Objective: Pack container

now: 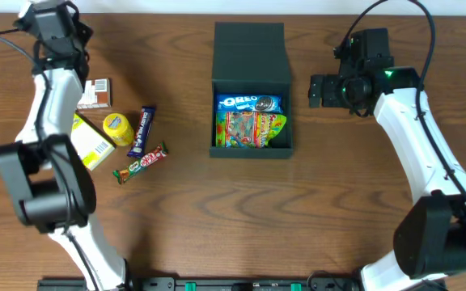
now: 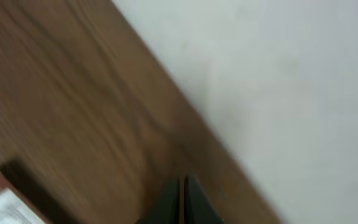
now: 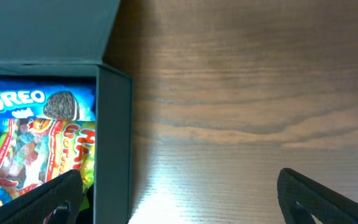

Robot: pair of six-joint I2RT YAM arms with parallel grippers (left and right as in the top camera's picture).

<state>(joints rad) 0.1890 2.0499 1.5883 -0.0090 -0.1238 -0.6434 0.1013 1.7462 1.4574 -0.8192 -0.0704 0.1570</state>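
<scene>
Container (image 1: 249,48) centre table, lid flap folded to far side so mouth is clear for loading; Oreo pack (image 1: 249,103) inside. My left gripper (image 2: 182,200) clenched on nothing, far-left edge. My right gripper (image 3: 179,199) spread wide, just right of container, likely ready to steady it.

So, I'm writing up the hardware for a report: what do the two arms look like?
Both the left arm and right arm have smooth white links joined by bulky black joint housings, with thin black cables looping off the wrists. A small green light glows near the right wrist. The jaws are black.
</scene>
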